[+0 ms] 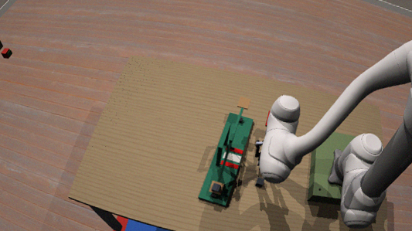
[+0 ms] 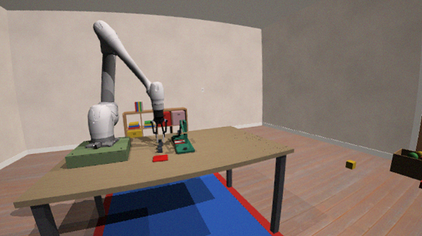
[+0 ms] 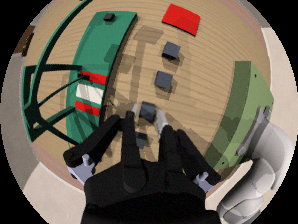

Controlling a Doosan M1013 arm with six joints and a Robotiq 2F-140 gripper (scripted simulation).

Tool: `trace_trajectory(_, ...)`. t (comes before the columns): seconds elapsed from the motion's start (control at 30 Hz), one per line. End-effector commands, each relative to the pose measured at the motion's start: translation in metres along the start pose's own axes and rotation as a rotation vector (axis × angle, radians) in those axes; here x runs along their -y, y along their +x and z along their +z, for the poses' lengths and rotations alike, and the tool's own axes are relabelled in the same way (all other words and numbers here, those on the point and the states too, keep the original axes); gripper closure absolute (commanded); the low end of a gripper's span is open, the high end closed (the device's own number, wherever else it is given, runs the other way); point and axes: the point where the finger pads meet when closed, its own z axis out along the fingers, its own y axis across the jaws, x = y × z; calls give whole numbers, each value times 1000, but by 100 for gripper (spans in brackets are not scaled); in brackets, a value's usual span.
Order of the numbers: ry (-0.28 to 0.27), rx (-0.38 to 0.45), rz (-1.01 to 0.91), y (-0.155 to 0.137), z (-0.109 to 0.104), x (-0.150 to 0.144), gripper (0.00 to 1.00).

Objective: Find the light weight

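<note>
Light weight and honest ones look alike from here, so I can't say which of the five dark blocks it is: one sits on the lowered pan (image 1: 220, 193) of the balance (image 1: 243, 131) (image 2: 188, 148) (image 3: 107, 37), and four stand in a row on the tabletop (image 1: 158, 126) (image 2: 221, 147) (image 3: 220, 45), beside it. The other pan (image 1: 244, 103) is up and bare, and the pointer (image 3: 84, 76) seems to lean toward a red field, as one-sided loading should make it. The gripper (image 1: 258, 149) (image 2: 160, 141) (image 3: 147, 113) is over the row, its jaws partly open, with daylight either side of the third block (image 3: 147, 112) from the dish, and gripping nothing as far as I can see. I'd call this the weighing stage, lining up a block for comparison. Next wants a centred descent, a close that spares the neighbour (image 1: 259, 182) (image 3: 141, 140), then a lift to the bare pan. The red dish (image 1: 267, 118) (image 2: 160, 158) (image 3: 181, 19) lies flat with nothing on it, so delivery is still to do.
</note>
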Motion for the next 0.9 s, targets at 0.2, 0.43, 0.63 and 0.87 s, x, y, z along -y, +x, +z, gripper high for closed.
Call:
trace_trajectory(0.2, 2, 2, -1, 0, 21, 0, 65)
trace_trajectory(0.43, 2, 2, -1, 0, 28, 0, 65)
trace_trajectory(0.63, 2, 2, -1, 0, 30, 0, 65)
trace_trajectory(0.87, 2, 2, -1, 0, 30, 0, 65)
